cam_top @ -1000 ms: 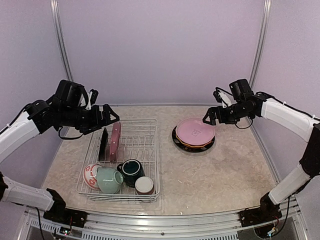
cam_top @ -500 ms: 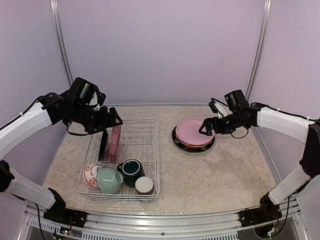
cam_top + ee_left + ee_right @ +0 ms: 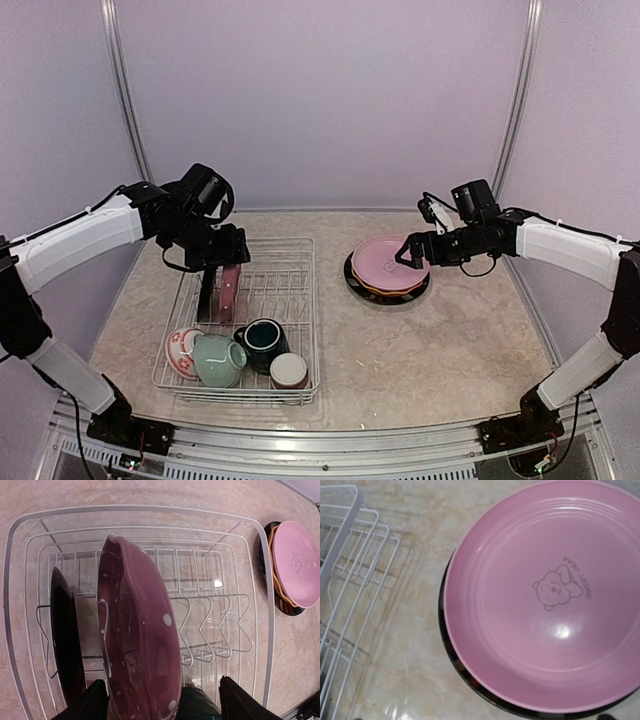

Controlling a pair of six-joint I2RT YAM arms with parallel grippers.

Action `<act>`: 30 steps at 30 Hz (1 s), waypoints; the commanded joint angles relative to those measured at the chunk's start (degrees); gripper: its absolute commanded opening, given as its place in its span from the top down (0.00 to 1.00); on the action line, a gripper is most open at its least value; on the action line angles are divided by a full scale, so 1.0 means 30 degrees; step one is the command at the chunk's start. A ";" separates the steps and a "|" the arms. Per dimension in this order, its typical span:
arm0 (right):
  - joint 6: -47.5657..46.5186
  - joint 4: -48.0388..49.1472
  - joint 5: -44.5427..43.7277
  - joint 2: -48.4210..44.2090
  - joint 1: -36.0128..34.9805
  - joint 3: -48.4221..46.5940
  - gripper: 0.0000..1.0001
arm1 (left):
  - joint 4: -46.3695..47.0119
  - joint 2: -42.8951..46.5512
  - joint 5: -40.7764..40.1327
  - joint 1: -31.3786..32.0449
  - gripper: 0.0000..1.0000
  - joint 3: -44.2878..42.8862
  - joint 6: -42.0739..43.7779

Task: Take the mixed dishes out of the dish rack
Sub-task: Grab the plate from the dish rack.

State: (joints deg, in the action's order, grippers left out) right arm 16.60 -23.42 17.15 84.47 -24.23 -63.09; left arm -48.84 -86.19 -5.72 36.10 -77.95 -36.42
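Holds the left arm (image 3: 90, 225) stretched inward from its side, forearm near level, wrist bent steeply down. Points the left claw (image 3: 220, 262) downward, with its two fingers (image 3: 95, 702) spread wide apart. Holds the right arm (image 3: 560, 240) stretched inward as well, wrist tipped down. Keeps the right claw (image 3: 410, 255) low, spread unclear from here.

pink plate (image 3: 540, 605) cut off at right edge, black plate (image 3: 472, 686) beneath mostly hidden
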 commanded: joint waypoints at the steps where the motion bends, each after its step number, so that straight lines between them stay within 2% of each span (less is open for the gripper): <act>1: 0.0156 0.0417 0.0285 -0.0442 -0.0152 0.0374 0.01 | -0.0509 -0.0820 -0.1090 0.0206 0.30 -0.0379 0.0049; 8: 0.0273 0.0610 0.0399 -0.0413 -0.0135 0.0564 0.01 | -0.0612 -0.2244 -0.2095 0.0509 0.41 -0.0583 -0.0594; 11: 0.0315 0.0655 0.0420 -0.0382 -0.0149 0.0544 0.01 | -0.0550 -0.2711 -0.2467 0.0763 0.43 -0.0680 -0.0759; 19: 0.0395 0.0782 0.0600 -0.0181 -0.0128 0.0499 0.01 | -0.1697 -0.3992 -0.4936 0.1492 0.55 -0.1501 -0.1577; 25: 0.0383 0.0771 0.0682 -0.0067 -0.0145 0.0356 0.01 | -0.2641 -0.3826 -0.5844 0.1589 0.66 -0.1981 -0.1838; 30: 0.0445 0.0898 0.0910 0.0090 -0.0151 0.0323 0.01 | -0.2441 -0.2559 -0.6066 0.1679 0.80 -0.1853 -0.1709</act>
State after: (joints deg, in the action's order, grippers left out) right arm 17.61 -21.41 18.94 84.47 -24.23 -62.15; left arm -54.74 -97.65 -21.47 40.71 -82.67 -40.21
